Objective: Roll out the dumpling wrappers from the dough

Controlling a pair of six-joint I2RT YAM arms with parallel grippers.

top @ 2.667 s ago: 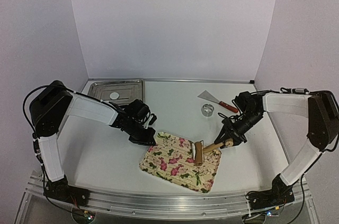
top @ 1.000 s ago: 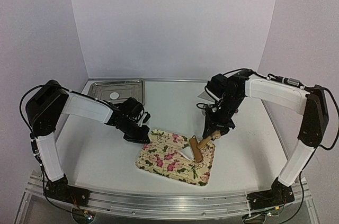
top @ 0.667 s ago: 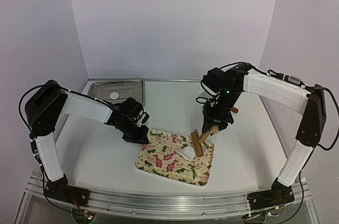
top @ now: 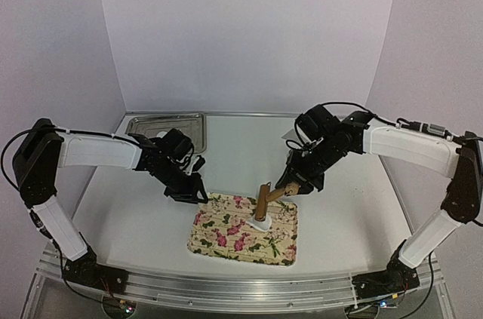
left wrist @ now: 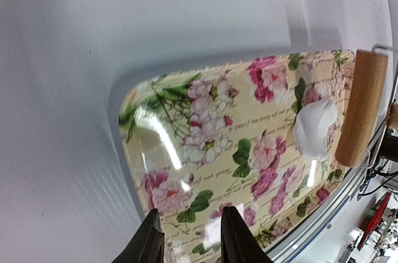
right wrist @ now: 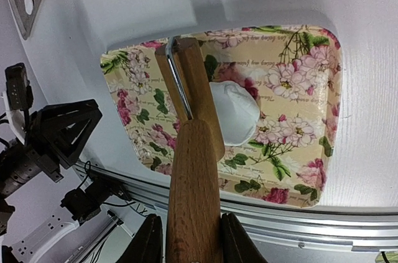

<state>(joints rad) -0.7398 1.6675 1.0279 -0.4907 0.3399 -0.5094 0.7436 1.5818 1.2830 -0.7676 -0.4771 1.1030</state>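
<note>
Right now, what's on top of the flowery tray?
A white dough lump lies on the flowery tray, with the wooden roller held above the tray. Any dough under the roller is hidden.

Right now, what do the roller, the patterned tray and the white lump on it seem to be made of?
Roller: wood, plain brown with visible grain, on a thin metal bracket. Patterned tray: probably glossy plastic or melamine, given the printed flowers and sharp light reflections. White lump: soft matte dough, edges rounded and uneven.
</note>
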